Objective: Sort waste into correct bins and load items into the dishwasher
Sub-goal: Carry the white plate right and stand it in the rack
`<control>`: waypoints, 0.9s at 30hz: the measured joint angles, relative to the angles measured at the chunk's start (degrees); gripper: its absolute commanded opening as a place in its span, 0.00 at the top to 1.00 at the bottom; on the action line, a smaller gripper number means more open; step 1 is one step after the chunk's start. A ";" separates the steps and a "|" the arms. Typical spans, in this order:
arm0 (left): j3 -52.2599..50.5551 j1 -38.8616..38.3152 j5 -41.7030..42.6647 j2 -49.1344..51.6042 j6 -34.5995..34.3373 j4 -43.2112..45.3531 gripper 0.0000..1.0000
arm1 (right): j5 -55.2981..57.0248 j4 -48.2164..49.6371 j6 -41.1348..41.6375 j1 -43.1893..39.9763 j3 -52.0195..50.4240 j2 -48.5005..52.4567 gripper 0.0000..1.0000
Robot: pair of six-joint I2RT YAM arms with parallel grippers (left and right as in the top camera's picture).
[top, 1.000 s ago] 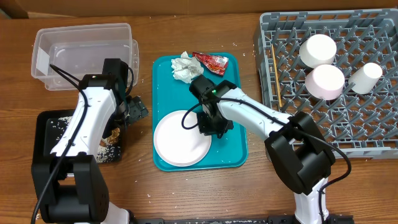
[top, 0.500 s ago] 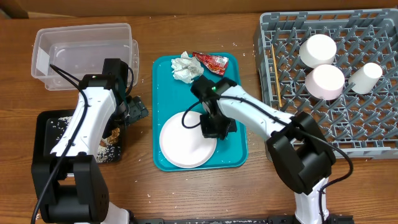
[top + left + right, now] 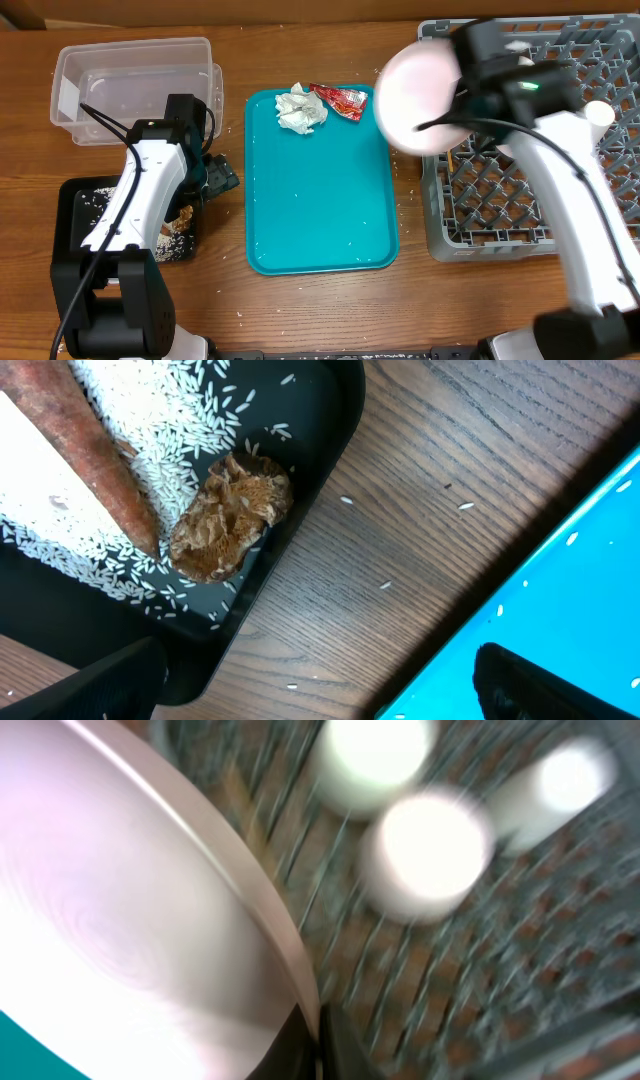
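Wood-grain surface runs under everything in the overhead view. At the upper right my right pincer (image 3: pixel 458 100) is pressed together on the rim of the white plate (image 3: pixel 412 95). The plate hangs blurred over the gap between the teal tray (image 3: pixel 320 210) and the left edge of the grey dish rack (image 3: pixel 500 215). A white cup (image 3: pixel 600 112) shows in the rack past my arm. At the top of the teal tray a crumpled napkin (image 3: pixel 300 108) lies just beside a red wrapper (image 3: pixel 338 100). At the left my left pincer (image 3: pixel 215 180) hangs just right of the black tray (image 3: pixel 72 200), below the clear tub (image 3: pixel 130 60).

Seen from the left wrist, my left pincer (image 3: pixel 318 660) is spread wide and holds nothing, over bare wood dotted with stray grains. At the upper left the black tray (image 3: pixel 335 420) holds white rice (image 3: pixel 170 410), a brown sausage piece (image 3: pixel 95 460) and a crumbly bit (image 3: pixel 230 515) near its corner. A teal tray (image 3: pixel 570 580) corner fills the lower right.

The right wrist view is badly blurred. My right pincer (image 3: pixel 320 1040) pinches the plate (image 3: pixel 120 920) at its edge at bottom centre, and the plate fills the left. Beyond it lies the dish rack (image 3: pixel 500 990), carrying two white bowls (image 3: pixel 425 855) and the cup (image 3: pixel 555 785) at the upper right.
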 measured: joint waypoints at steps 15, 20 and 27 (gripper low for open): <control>0.00 0.00 0.00 0.00 0.00 0.00 0.00 | 27.02 22.58 -1.60 -8.83 -0.52 7.10 0.96; 0.00 0.00 0.00 0.00 0.00 0.00 0.00 | 32.96 25.62 -1.97 -8.11 -1.03 14.01 0.96; 0.00 0.00 0.00 0.00 0.00 0.02 0.00 | 35.04 27.82 -2.14 -5.66 -1.29 18.18 0.96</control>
